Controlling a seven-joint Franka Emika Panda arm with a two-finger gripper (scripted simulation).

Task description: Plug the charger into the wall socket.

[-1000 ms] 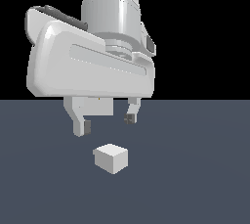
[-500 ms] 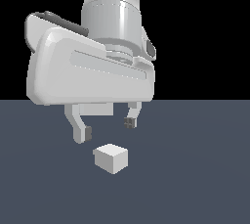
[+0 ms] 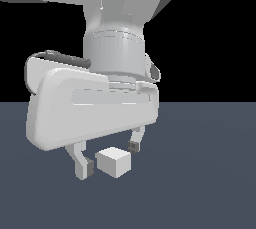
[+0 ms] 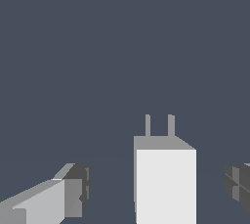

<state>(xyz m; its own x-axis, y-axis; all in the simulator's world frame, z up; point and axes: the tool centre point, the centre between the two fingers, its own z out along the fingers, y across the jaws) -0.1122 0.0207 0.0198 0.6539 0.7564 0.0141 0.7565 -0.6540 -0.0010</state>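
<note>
The gripper (image 3: 107, 158) is hanging wide open around the charger (image 3: 114, 162), one finger to each side of it and neither touching. The charger is sitting on the dark counter (image 3: 210, 173), and in the wrist view its two prongs (image 4: 159, 125) are pointing away from the camera. Compared with a second ago, the gripper is lower, now straddling the charger rather than hovering above it.

You're looking at a flat, dark slate-blue floor (image 3: 210, 173) running back to a straight edge against black. One thing lies on it: the charger (image 3: 114, 162), a small white block resting flat. From the wrist view, the charger (image 4: 165, 184) shows two thin grey prongs on its far face, with bare floor (image 4: 97, 61) beyond it.
</note>
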